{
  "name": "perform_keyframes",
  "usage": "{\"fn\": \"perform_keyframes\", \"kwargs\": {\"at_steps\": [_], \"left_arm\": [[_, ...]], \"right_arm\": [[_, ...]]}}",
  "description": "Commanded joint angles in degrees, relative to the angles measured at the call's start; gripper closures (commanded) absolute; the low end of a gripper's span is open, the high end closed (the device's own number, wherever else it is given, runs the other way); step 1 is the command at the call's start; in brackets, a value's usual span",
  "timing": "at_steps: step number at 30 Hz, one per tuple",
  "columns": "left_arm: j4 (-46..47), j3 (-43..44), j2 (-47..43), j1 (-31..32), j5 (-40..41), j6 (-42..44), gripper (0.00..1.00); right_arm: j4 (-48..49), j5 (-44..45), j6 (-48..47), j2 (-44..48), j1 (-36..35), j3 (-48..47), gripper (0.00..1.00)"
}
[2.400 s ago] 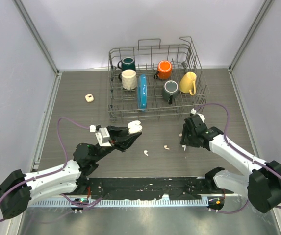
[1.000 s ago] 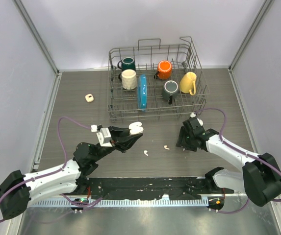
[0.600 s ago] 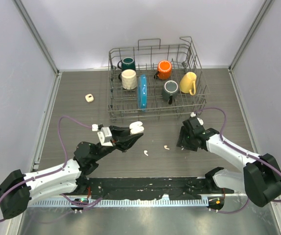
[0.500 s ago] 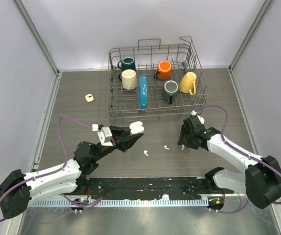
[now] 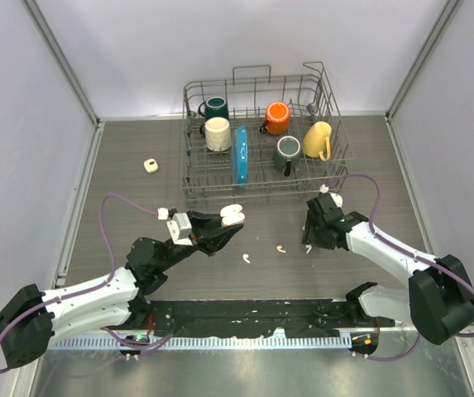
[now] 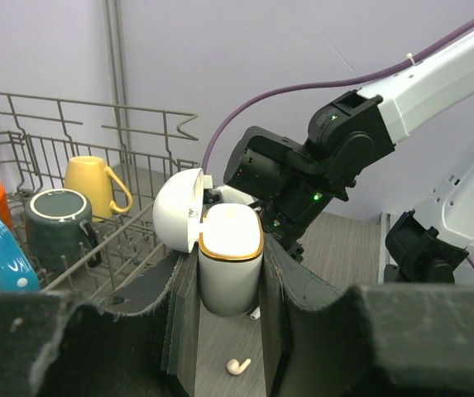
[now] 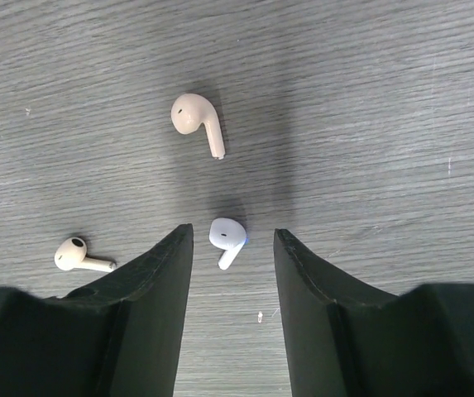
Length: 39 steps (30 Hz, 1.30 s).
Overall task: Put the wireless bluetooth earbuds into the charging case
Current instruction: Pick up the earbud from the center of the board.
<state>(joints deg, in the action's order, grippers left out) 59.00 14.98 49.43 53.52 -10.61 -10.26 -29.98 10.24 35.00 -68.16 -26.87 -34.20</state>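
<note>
A wire dish rack (image 5: 261, 192) is set on the tabletop (image 5: 129, 149); a blue plate (image 5: 239, 155), teal mug (image 5: 214, 107), cream mug (image 5: 217, 133), orange mug (image 5: 277, 117), grey mug (image 5: 286, 153) and yellow mug (image 5: 318, 139) are held in it.

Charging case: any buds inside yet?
Cannot tell. The charging case stands lid-open between the jaws of the left gripper, but its gold rim hides the wells. Four earbuds lie on the table.

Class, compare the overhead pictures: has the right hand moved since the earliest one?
Yes, slightly: the right hand has shifted a little to the left.
</note>
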Motion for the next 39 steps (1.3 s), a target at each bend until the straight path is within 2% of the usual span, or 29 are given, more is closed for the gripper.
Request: {"fn": "perform_keyframes", "kwargs": {"at_steps": [1, 39], "left_arm": [[1.73, 2.51, -0.30, 0.10, -0.29, 0.77, 1.00], [1.64, 2.33, -0.56, 0.10, -0.20, 0.15, 1.00]], "right_arm": [[2.29, 0.92, -0.64, -0.66, 0.07, -1.14, 0.53], [2.47, -0.04, -0.73, -4.53, -0.81, -1.22, 0.63]]}}
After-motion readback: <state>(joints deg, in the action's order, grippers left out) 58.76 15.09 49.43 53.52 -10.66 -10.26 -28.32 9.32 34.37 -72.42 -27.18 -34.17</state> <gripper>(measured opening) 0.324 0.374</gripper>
